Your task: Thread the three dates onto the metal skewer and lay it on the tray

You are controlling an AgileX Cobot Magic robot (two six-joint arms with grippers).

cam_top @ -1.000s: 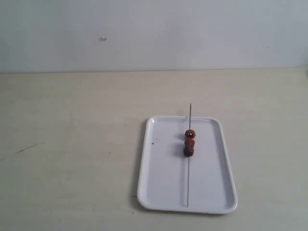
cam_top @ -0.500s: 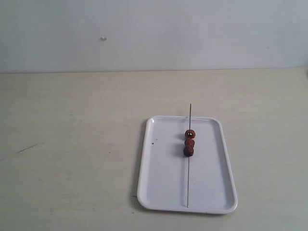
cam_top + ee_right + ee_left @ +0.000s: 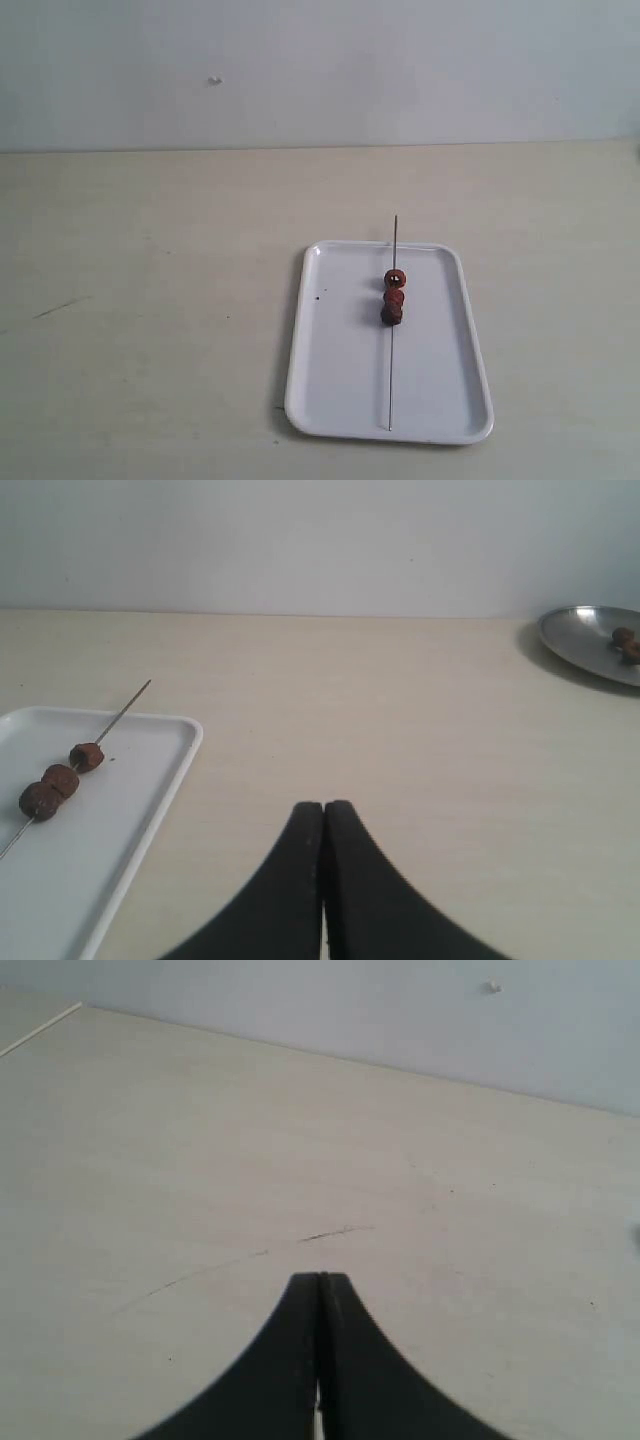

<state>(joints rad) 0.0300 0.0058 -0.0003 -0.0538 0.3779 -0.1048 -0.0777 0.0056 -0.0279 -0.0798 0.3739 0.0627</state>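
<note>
Hovering above tabletop [image 3: 200, 1160], left gripper [image 3: 320, 1285] pressed together, right gripper [image 3: 323, 812] pressed together near tray [image 3: 130, 810]

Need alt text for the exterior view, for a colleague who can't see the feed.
A metal skewer with three dates bunched on its far half lies lengthwise on a white tray, its far tip poking past the rim. The tray sits on a beige table before a pale wall.

No legible text, label, brand, number or sign found in any view. Only dark specks [image 3: 318, 296] seen on tray [image 3: 330, 390], not characters. Nothing printed on table [image 3: 150, 300] or wall [image 3: 400, 70].
</note>
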